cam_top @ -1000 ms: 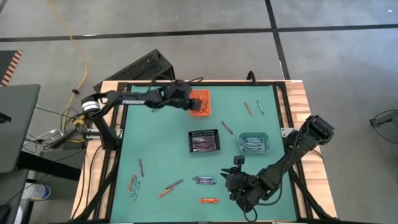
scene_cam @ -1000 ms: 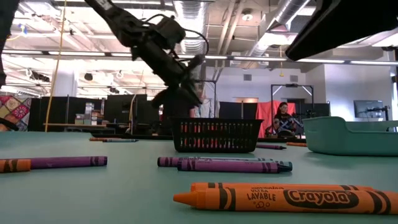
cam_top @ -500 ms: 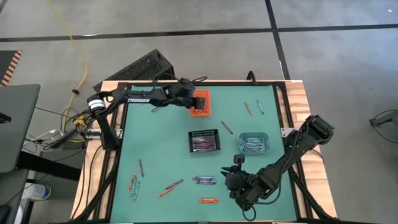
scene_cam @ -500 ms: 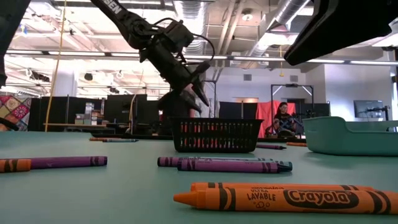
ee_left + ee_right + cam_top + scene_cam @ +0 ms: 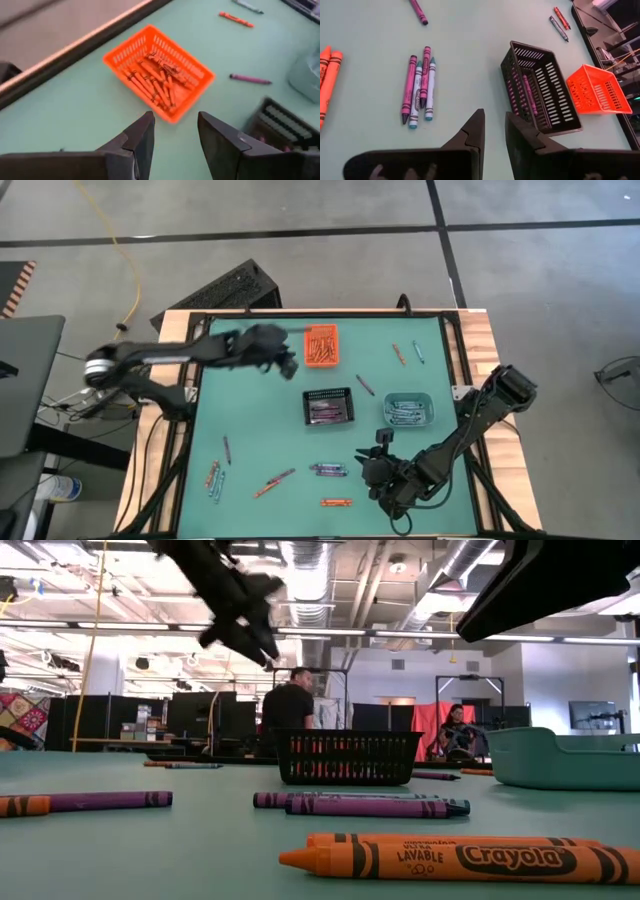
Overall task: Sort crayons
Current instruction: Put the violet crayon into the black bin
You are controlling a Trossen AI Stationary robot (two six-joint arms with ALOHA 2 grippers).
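Loose crayons lie on the green table: a purple and teal group, an orange pair, and others at the near left and far right. The orange bin holds orange crayons, the black mesh bin purple ones, and the teal bin blue ones. My left gripper is open and raised left of the orange bin. My right gripper hovers right of the purple and teal group, fingers slightly apart with nothing between them.
A black frame runs along the table's edges. A single purple crayon lies between the orange and teal bins. Open green table lies between the bins and the left edge. People show in the room beyond the table.
My left gripper has opened above the orange bin, then risen and drawn back toward the table's left edge, clear of the bin. The bins and loose crayons have stayed in place.
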